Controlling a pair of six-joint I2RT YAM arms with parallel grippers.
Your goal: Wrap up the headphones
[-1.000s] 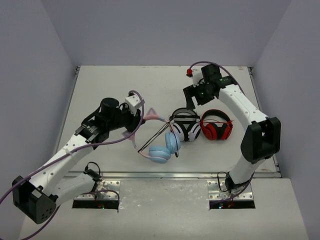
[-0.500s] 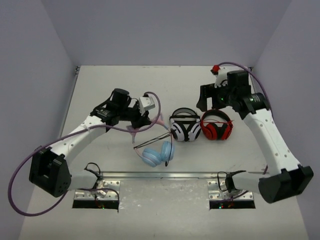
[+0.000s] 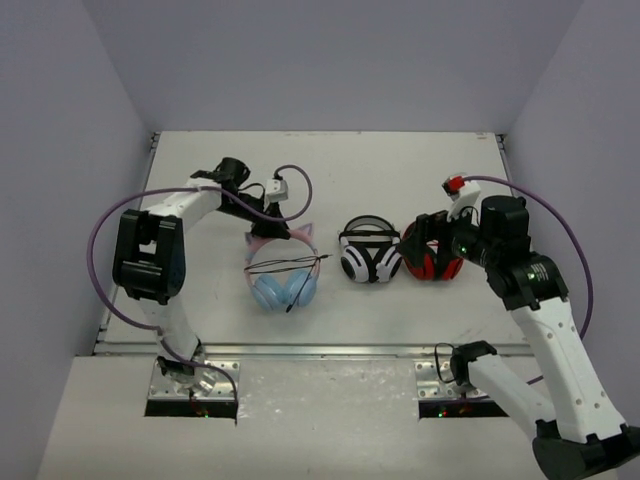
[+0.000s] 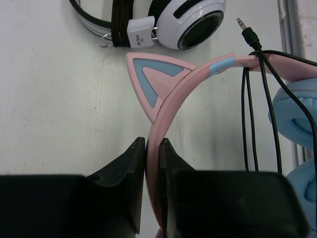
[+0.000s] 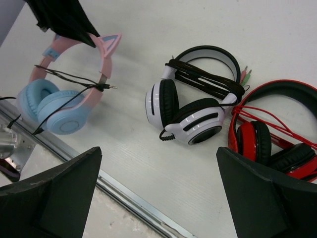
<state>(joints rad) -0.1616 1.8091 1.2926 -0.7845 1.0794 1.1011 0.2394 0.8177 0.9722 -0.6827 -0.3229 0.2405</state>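
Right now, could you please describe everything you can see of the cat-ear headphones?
The cat-ear headphones are held above the white table, left of the white-and-black pair. Glossy pink plastic headband with two pink-and-blue cat ears, padded light-blue ear cups side by side. The thin black cable is looped across the headband, its plug free. The left gripper is shut on the headband's top.

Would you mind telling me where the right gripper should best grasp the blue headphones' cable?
Probably at the plug, coming from the side of the white pair: it juts free past the pink headband, while the rest is strung across the band.
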